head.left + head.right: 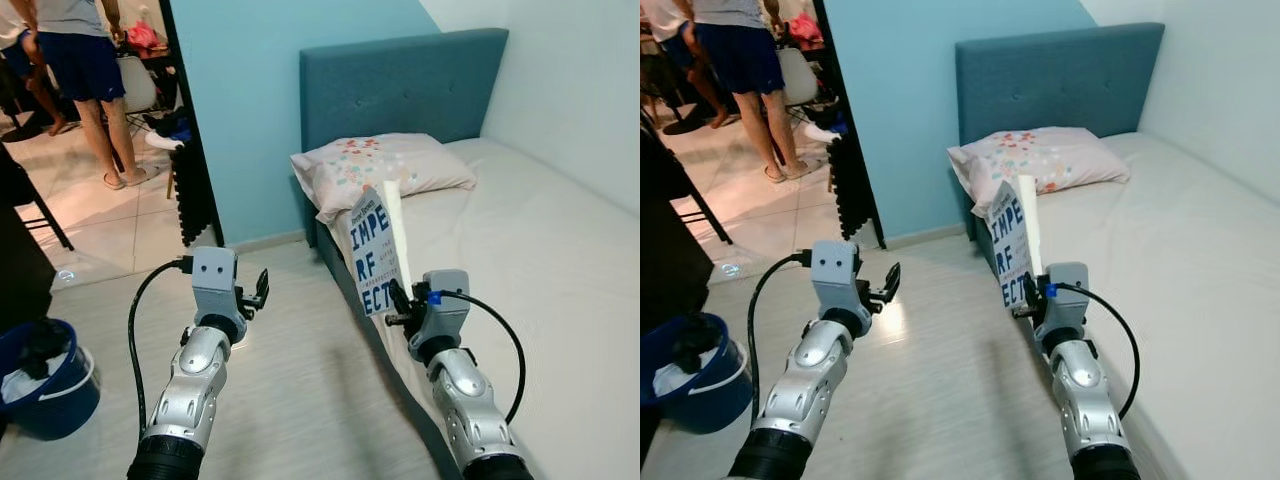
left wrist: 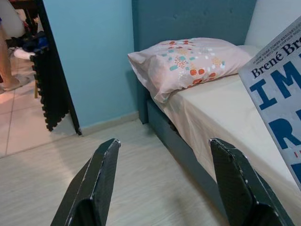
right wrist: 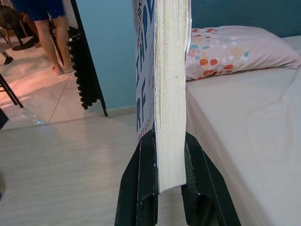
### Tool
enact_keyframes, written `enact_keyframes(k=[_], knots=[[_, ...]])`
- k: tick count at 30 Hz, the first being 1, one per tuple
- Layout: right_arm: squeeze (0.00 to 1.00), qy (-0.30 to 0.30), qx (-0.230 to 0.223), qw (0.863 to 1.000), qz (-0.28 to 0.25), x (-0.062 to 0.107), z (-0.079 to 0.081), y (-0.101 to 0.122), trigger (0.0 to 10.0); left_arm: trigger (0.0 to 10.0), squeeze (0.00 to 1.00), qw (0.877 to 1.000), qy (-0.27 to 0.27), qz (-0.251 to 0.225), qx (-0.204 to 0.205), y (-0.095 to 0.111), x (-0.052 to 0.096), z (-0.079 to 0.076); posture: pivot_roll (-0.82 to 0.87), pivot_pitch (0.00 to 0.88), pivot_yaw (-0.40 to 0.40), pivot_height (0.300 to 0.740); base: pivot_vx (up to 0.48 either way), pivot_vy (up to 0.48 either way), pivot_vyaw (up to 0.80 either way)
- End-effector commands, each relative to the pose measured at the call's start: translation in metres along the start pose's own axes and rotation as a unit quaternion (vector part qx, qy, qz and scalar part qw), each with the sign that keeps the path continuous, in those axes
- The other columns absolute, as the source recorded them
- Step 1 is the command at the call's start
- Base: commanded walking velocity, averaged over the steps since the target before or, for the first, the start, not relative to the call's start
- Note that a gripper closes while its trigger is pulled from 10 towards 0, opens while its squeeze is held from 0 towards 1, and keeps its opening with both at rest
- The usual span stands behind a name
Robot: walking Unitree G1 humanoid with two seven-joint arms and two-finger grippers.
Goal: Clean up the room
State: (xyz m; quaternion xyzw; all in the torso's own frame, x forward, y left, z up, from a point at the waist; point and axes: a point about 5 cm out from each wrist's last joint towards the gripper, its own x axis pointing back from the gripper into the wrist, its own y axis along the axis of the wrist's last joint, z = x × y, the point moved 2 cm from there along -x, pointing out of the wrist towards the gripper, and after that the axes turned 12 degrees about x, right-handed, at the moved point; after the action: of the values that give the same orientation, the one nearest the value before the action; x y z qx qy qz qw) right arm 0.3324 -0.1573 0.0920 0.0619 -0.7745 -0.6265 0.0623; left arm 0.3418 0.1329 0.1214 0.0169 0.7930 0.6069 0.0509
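We find the right gripper (image 1: 400, 303) clamped on a book (image 1: 377, 248), held upright over the bed (image 1: 560, 260) edge near the pillow (image 1: 385, 166); left gripper (image 1: 256, 293) open above the floor (image 1: 300, 380)

Head stereo looks down; wrist cams close, sharing pillow (image 2: 188, 63).

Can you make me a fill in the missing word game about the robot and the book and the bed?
1. The right gripper holds a ____ upright between its fingers.
2. The left gripper is ____, holding nothing.
3. The pillow lies on the ____, against the headboard.
4. A dark blue ____ stands on the floor at the robot's left.

Missing words: book; open; bed; bucket
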Motion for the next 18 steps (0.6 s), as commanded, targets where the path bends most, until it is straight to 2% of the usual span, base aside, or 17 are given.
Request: enact_keyframes(k=[1,5,18], knots=[[0.0,0.011,0.009,1.0,-0.019,-0.0024,0.0038,0.0089,10.0,10.0,0.0,1.0,0.006,-0.003,0.004,-0.0001,-0.0009,0.0019,0.0,0.0,0.013,0.74,0.375,0.0,0.8],[0.0,0.024,0.015,0.999,-0.021,-0.0035,0.0084,0.0098,10.0,10.0,0.0,1.0,0.008,-0.004,0.005,-0.0001,-0.0004,0.0022,0.0,0.0,0.011,0.74,0.372,0.0,0.8],[0.0,0.035,0.006,0.999,-0.02,-0.0037,0.0118,0.009,10.0,10.0,0.0,1.0,0.013,-0.004,0.0,-0.0001,0.0005,0.0053,0.01,0.0,0.007,0.74,0.366,0.0,0.0]])
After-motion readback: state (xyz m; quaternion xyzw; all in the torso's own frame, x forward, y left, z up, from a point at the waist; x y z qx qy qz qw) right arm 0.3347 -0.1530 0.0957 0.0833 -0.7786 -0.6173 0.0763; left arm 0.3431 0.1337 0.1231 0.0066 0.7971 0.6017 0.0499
